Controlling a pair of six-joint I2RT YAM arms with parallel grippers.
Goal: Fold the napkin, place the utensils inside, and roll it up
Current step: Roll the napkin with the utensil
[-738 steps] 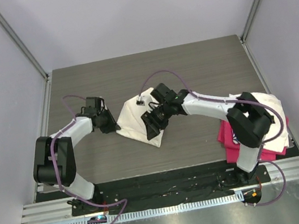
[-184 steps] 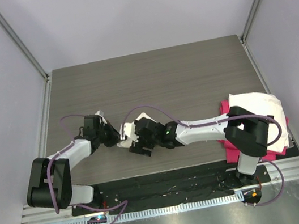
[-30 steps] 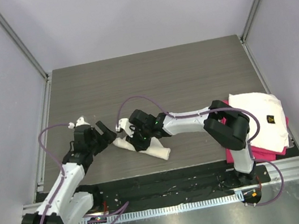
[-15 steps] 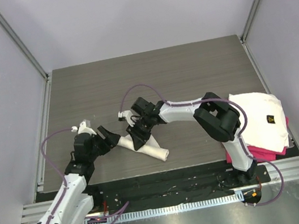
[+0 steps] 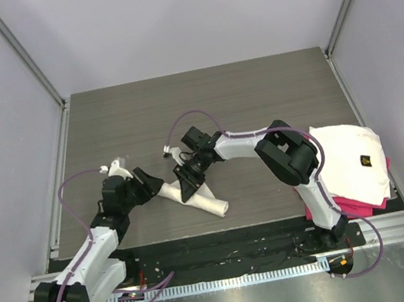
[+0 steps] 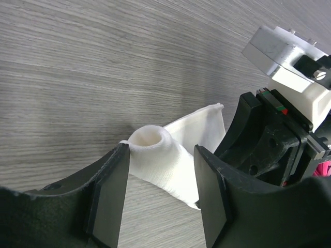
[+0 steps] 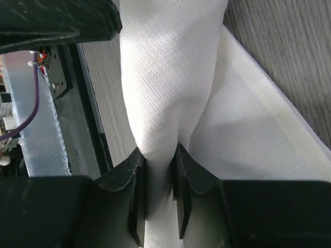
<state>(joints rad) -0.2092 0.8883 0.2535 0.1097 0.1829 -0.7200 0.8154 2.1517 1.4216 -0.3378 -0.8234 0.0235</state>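
Top external shows the napkin [image 5: 209, 203] almost fully rolled, the right hand [image 5: 186, 188] pinching its cloth, the left hand [image 5: 154, 182] open astride its end.

White arm shells [image 5: 243, 140], black joints [image 5: 288, 154], looping purple cables [image 5: 194, 113], flat black left hand [image 6: 160, 155], matching right hand [image 7: 159, 155]

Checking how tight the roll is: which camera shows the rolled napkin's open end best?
Left wrist: the napkin turns its round end to the lens, framed by the left gripper. Top external shows the whole roll, small. Right wrist shows only cloth pinched by the right gripper.
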